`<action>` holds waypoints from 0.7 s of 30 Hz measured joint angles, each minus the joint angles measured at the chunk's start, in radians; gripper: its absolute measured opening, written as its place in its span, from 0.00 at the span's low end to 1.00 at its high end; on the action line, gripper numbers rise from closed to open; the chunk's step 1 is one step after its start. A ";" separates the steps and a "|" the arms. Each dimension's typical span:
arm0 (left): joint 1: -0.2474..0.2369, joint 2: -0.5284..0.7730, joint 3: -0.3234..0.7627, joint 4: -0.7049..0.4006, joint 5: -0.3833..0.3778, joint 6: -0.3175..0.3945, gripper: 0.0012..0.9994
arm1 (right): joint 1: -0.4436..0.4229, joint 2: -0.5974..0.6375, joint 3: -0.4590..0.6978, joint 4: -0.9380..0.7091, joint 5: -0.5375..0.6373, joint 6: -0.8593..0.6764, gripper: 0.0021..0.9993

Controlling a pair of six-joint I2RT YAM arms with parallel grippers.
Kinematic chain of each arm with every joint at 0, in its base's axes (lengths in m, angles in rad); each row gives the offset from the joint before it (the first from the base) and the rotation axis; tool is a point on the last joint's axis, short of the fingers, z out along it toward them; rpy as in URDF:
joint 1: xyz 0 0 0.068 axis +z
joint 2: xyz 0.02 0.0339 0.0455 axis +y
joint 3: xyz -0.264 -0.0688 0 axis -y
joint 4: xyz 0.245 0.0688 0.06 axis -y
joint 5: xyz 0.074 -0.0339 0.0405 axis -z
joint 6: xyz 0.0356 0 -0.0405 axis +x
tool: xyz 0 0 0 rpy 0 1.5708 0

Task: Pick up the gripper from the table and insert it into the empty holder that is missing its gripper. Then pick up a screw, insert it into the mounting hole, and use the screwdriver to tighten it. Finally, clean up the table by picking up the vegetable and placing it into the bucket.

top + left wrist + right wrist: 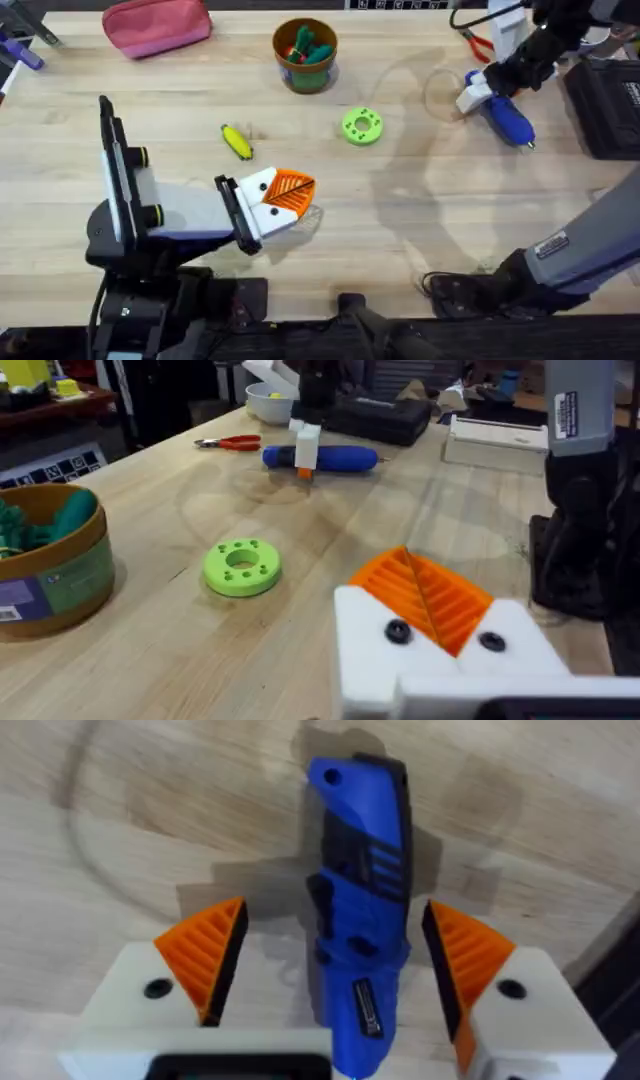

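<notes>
Overhead: right gripper [487,88] is at the far right of the table, down over the blue screwdriver [508,118], which lies flat on the wood. Left gripper [281,196] hovers near table centre, orange wedge showing. Yellow vegetable [237,141] lies loose, well short of the bucket [305,54], so cleanup looks undone. Green ring [362,126] sits between them.

Left wrist: orange wedge [428,598] seated on its white base; these fingers are closed.

Right wrist: orange pads [212,953] stand spread either side of the screwdriver body, apart from it — likely lined up to grasp.
</notes>
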 joint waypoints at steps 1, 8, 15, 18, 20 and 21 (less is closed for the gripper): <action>0.000 0.000 0.000 0.000 0.000 0.000 0.02 | 0.000 0.010 0.001 0.003 0.000 0.000 0.99; 0.000 0.000 0.000 0.000 0.000 0.000 0.02 | 0.000 0.030 0.010 0.028 -0.001 0.007 0.99; 0.000 0.000 0.000 0.000 0.000 0.000 0.02 | -0.002 0.032 0.010 0.036 -0.002 0.029 0.83; 0.000 0.000 0.000 0.000 0.000 0.000 0.02 | -0.004 0.032 0.010 0.031 -0.002 0.036 0.74; 0.000 0.000 0.000 0.000 0.000 0.000 0.02 | -0.006 0.032 0.010 0.031 0.004 0.038 0.63; 0.000 0.000 0.000 0.000 0.000 0.000 0.02 | -0.006 0.033 0.010 0.033 0.005 0.039 0.60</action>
